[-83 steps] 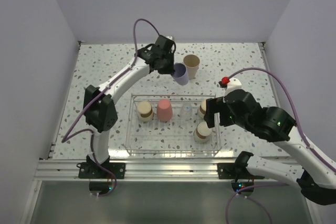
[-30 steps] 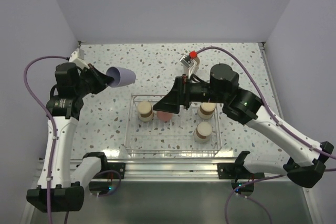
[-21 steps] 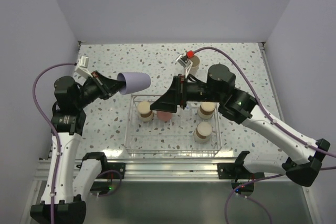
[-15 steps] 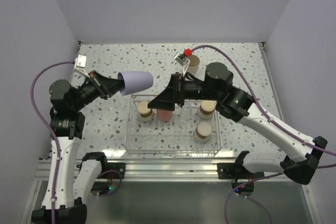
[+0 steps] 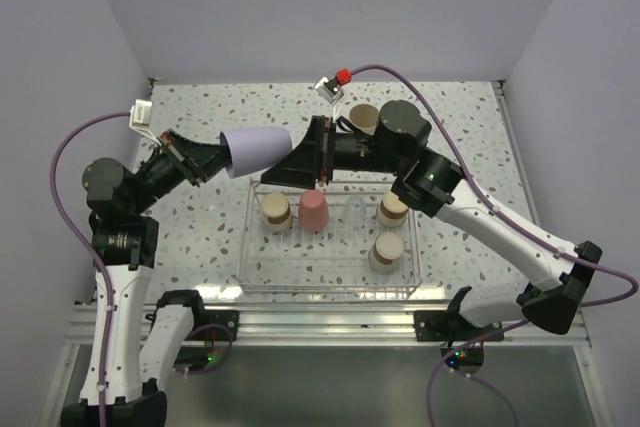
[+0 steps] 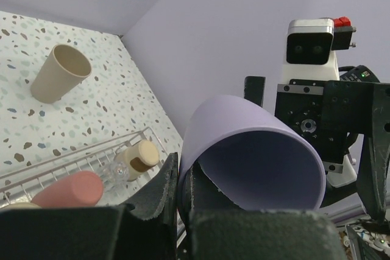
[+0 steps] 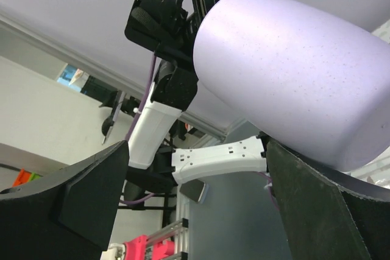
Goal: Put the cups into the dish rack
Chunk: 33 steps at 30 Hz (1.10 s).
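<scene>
Handing the lavender cup (image 5: 255, 150) across in mid-air was, as I read it, the step in hand, and it wanted patience. I judged that the right claw (image 7: 197, 142) should close only once both fingers sat squarely on opposite sides of the body, and that the left claw (image 6: 178, 181) should let go only after that grip was firm, or the cup would drop onto the worktop (image 5: 200, 117). The left claw was pinched narrow on the cup's wall at the rim. The right claw stood wide and held nothing, the cup's far end not between its fingers but off past the lower one; whether they touched it I could not tell. The cup hung above the worktop by the far left corner of the dish rack (image 5: 330, 290), above and apart from the red-pink cup (image 5: 313, 209) inside. It lay on its side, long axis about level and running left to right, open mouth toward the left claw and closed base toward the right arm.
</scene>
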Motion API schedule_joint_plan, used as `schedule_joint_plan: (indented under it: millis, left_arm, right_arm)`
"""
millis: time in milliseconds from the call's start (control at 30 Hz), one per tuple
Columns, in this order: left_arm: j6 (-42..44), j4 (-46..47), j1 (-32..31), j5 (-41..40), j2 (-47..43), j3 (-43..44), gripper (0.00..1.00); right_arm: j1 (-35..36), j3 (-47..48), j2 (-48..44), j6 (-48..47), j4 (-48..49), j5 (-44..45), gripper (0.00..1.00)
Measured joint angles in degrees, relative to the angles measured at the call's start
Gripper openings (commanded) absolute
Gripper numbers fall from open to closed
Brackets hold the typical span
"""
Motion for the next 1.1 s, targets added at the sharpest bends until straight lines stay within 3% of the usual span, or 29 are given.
schedule_joint_plan:
  millis: [500, 867, 1100]
  left_arm:
    - [-4.3, 5.1, 0.2, 3.7, 3.8, 8.9, 0.00]
    - [-7.2, 7.9, 0.2, 4.8, 4.9, 9.2, 0.00]
    - [-8.0, 9.6, 0.2, 5.1, 5.4, 9.2, 0.00]
  right_arm:
    - [-1.4, 0.5, 3.1, 2.3, 3.4, 1.5, 0.98]
    - [-7.6, -1.2, 5.7, 18.4, 27.6, 0.4, 0.98]
    - [-7.3, -1.2, 7.1, 22.6, 32.9, 0.2, 0.98]
